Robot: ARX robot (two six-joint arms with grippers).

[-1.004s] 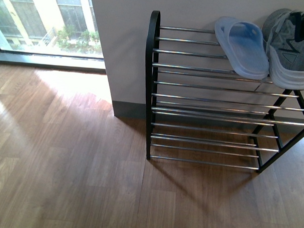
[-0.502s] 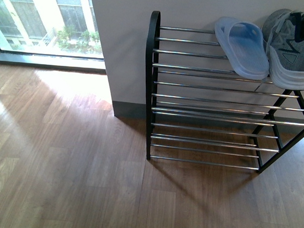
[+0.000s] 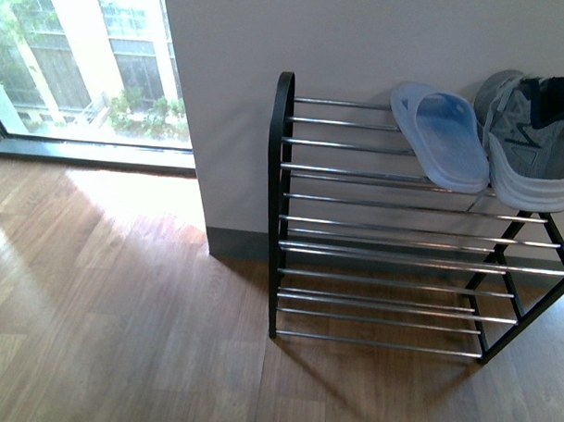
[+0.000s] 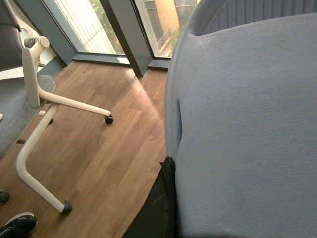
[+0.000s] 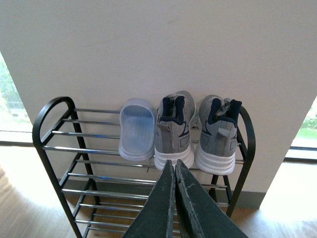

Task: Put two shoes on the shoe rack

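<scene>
The shoe rack (image 3: 280, 202) stands against the white wall, with black arched sides and chrome rods. On its top tier lie one pale blue slide sandal (image 3: 440, 138) and, to its right, a grey mesh sneaker (image 3: 533, 146). The right wrist view shows the rack (image 5: 49, 148) with the sandal (image 5: 136, 129) and both grey sneakers (image 5: 173, 131) side by side. My right gripper (image 5: 174, 166) is shut and empty, in front of the rack. My left gripper (image 4: 170, 166) is shut on the second pale blue slide sandal (image 4: 247, 124), which fills its view. Neither arm shows in the front view.
Wood floor (image 3: 120, 335) lies left of and in front of the rack, with a floor-level window (image 3: 83, 65) at the far left. The left wrist view shows a white office chair base (image 4: 44, 124) on castors and a dark shoe (image 4: 17, 225) on the floor.
The front view has shifted: the rack and the shoes on it now sit lower in the picture and more wall shows above. The shoes on the rack have not moved.
</scene>
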